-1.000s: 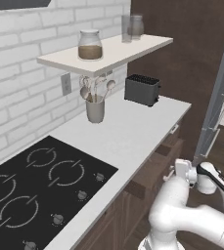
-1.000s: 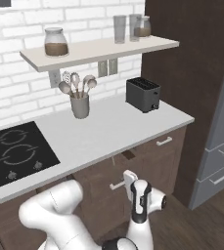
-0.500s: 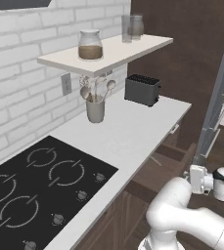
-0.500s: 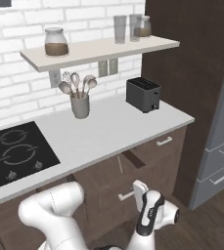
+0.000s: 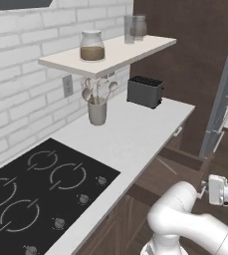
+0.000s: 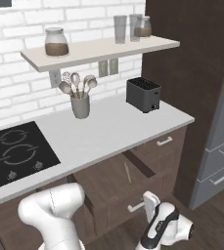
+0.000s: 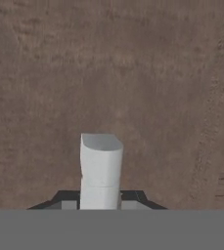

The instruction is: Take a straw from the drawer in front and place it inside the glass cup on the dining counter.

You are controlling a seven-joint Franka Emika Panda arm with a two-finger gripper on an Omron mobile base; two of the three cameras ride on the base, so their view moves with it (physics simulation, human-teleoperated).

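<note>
The fingers (image 7: 100,195) are pinching the silver handle (image 7: 100,163) of the drawer (image 6: 114,181), which is standing open under the bench (image 6: 114,133). The straw (image 6: 127,173) is lying inside it. It looks light, thin and slippery, so gripping its middle gently seems best.

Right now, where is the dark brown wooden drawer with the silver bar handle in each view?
Left base view: the dark brown wooden drawer stands open at lower right, under the white worktop.
Right base view: low centre, open below that worktop.
Hand view: its brown front lies behind the silver bar handle.
Shared landmark: the black toaster sits above it in both base views.
</note>
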